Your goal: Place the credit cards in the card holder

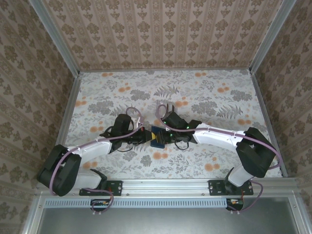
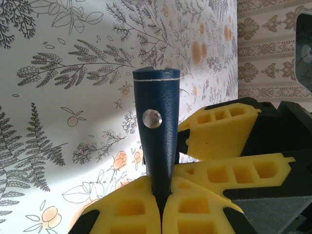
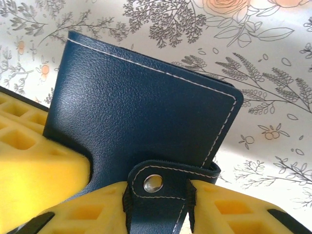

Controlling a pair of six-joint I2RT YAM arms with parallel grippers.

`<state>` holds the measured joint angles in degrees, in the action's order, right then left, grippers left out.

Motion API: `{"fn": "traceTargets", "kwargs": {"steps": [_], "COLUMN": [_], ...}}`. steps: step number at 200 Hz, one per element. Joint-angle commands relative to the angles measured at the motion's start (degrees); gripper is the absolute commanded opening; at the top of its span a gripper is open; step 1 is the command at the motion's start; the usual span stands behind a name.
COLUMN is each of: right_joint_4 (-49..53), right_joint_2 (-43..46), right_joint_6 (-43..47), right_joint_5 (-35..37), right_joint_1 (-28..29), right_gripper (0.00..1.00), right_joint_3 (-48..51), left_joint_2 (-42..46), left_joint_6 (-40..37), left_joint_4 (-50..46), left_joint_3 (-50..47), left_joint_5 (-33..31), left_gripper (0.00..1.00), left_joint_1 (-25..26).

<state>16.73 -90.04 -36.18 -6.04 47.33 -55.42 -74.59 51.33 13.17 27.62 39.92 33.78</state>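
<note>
The left claw (image 2: 160, 207) pinches one edge of the card holder (image 1: 157, 136), holding it roughly flat above the middle of the worktop (image 1: 204, 92), seemingly so the right claw (image 3: 156, 217), its fingers (image 3: 234, 209) either side of the snap strap (image 3: 153, 183) (gripping or not, I cannot tell), can open it.

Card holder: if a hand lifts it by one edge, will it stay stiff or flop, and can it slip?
Probably fairly stiff: the card holder juts straight out of the left hand without sagging. Its grained, leather-like face likely resists slipping. The snap looks fastened, so it should not fall open.
</note>
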Motion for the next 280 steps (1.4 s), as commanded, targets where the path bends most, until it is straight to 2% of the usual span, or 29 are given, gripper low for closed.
{"fn": "traceTargets", "kwargs": {"steps": [1, 19, 36, 55, 95, 151, 163, 177, 190, 200, 236, 259, 280], "right_joint_4": [4.2, 4.8, 3.9, 3.1, 5.4, 0.2, -0.2, -0.7, -0.7, -0.1, 0.5, 1.1, 0.7], "right_joint_2": [-1.8, -1.6, 0.1, 2.7, 5.9, 9.0, 9.7, 10.0, 10.0, 11.9, 16.3, 18.4, 18.6], "right_joint_6": [-1.0, -1.2, -0.4, -0.2, 0.6, -1.3, -1.0, -0.6, -0.6, -0.6, -0.7, -1.2, -1.2], "right_joint_5": [5.9, 6.3, 5.5, 3.8, 5.1, -0.3, -0.8, -0.8, -1.0, -1.6, -2.6, -5.3, -5.6], "right_joint_1": [0.1, 0.1, 0.0, -0.5, -2.5, -5.0, -5.2, -5.3, -5.9, -6.2, -6.3, -6.3, -6.3], "right_gripper": [0.33, 0.21, 0.15, 0.0, 0.0, 0.0, 0.0, 0.0, 0.0, 0.0, 0.0, 0.0, 0.0], "right_joint_3": [-1.4, -2.0, -1.1, 0.4, 3.4, 11.6, 12.4, 13.6, 14.0, 13.9, 14.0, 12.0, 11.5], "left_joint_2": [-0.4, -0.1, 0.1, -1.1, -3.3, -9.4, -11.6, -14.6, -16.5, -17.2, -17.3, -13.6, -11.3], "left_joint_6": [0.5, 0.5, -0.6, -1.1, -0.5, 1.3, 1.8, 2.4, 4.6, 6.2, 4.8, 5.3, 0.8], "left_joint_4": [4.0, 3.1, 1.3, 0.2, 2.6, 6.8, 8.4, 10.4, 14.1, 17.0, 14.7, 18.4, 10.4], "left_joint_3": [0.5, 0.4, 0.3, 0.6, -0.7, -1.1, -1.1, -0.5, -0.9, -1.5, -0.2, -2.3, 0.8], "left_joint_5": [4.5, 4.0, 2.6, 2.8, 2.3, -0.3, -1.3, -1.8, -2.1, -2.1, -1.8, -2.7, -2.7], "left_gripper": [0.0, 0.0, 0.0, 0.0, 0.0, 0.0, 0.12, 0.2, 0.36, 0.44, 0.54, 0.64, 0.68], "left_joint_1": [0.5, 0.7, 0.8, 0.8, 1.5, 4.3, 5.2, 6.0, 6.3, 6.3, 6.4, 6.2, 6.1]}}
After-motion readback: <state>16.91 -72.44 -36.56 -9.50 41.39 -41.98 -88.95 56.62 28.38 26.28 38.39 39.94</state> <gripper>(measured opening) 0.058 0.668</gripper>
